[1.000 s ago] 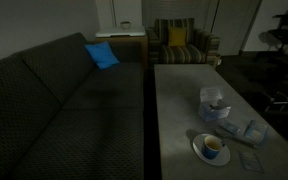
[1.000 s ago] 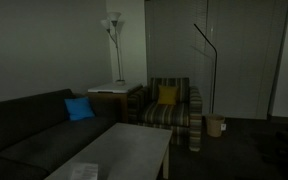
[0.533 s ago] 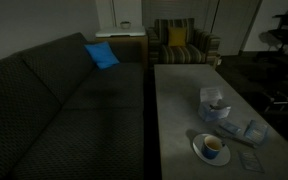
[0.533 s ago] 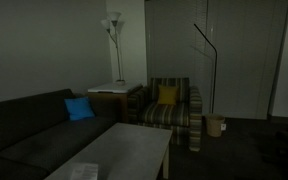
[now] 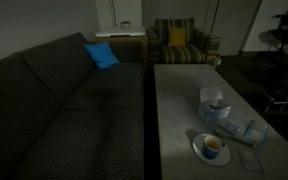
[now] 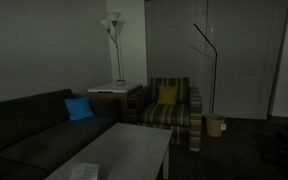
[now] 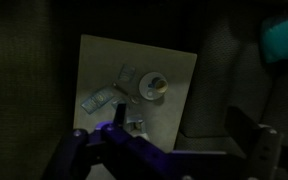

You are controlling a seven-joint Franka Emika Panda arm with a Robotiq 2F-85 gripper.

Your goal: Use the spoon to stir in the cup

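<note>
The small blue cup with a brownish inside stands on a white saucer near the front of the grey table. From high above, the wrist view shows the cup on its saucer, far below. In this dim light I can just pick out the spoon. My gripper hangs well above the table edge and the sofa, open, with nothing between its dark fingers. No part of the gripper shows in either exterior view.
A pale blue box and small flat items lie beside the saucer. A dark sofa with a blue cushion runs along the table. A striped armchair and a floor lamp stand beyond.
</note>
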